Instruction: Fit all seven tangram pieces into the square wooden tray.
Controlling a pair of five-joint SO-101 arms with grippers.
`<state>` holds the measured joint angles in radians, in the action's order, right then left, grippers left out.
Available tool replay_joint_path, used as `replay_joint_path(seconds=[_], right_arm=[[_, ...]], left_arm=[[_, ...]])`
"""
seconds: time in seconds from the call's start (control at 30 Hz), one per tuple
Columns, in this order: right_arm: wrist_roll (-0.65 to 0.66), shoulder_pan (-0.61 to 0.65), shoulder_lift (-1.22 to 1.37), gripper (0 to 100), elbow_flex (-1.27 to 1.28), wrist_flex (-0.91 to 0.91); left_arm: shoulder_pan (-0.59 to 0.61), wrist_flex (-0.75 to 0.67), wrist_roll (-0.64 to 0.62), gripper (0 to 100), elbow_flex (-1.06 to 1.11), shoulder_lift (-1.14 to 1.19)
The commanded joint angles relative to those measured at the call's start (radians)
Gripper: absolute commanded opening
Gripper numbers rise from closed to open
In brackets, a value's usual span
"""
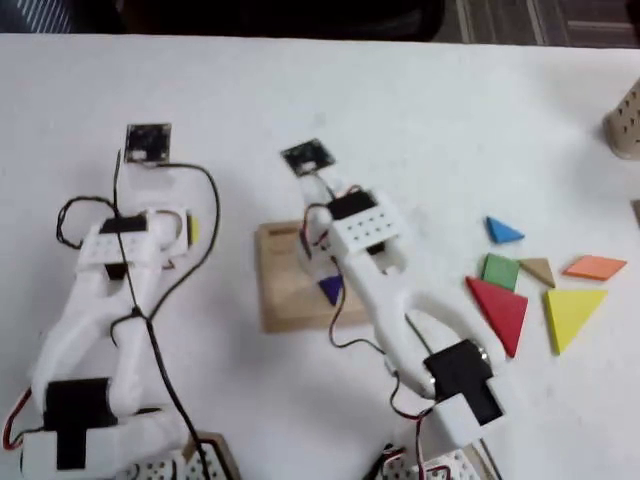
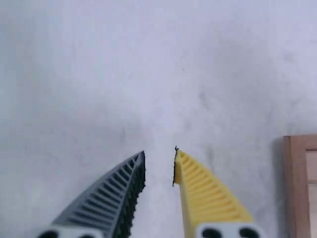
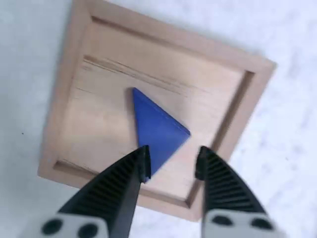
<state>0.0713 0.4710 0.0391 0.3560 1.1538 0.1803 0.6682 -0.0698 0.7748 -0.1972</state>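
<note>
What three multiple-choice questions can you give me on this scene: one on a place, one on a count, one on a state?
1. The dark blue triangle lies:
A. in the tray
B. on bare table
C. between the left fingers

2. How many pieces lie outside the tray?
A. four
B. six
C. seven

3. The right fingers are:
A. shut on a piece
B. open above the tray
C. open over bare table

Answers:
1 A: it lies flat on the tray's floor.
2 B: small blue triangle, green square, tan triangle, orange piece, red triangle, yellow triangle.
3 B: they stand apart with the tray below them.
</note>
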Motion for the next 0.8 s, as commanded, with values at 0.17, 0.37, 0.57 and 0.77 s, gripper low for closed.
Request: replay_joint_path(seconds=[0.17,0.37,0.57,0.77], right_arm=[[-0.002,0.119,-0.154,2.3,0.186,-0.019],[-0.003,0.176,-0.191,2.7,0.311,-0.219],[-0.002,0.156,-0.079,2.6,0.330,-0.404],[-0.002,0.067,-0.005,2.5,0.242,-0.288]], left_arm=[[0.008,0.005,-0.011,13,-0.002,-0.073],[0.008,0.020,-0.112,5,-0.012,-0.061],[0.007,0.025,-0.112,3,-0.011,-0.065],[-0.036,0.025,-0.112,3,-0.003,-0.059]])
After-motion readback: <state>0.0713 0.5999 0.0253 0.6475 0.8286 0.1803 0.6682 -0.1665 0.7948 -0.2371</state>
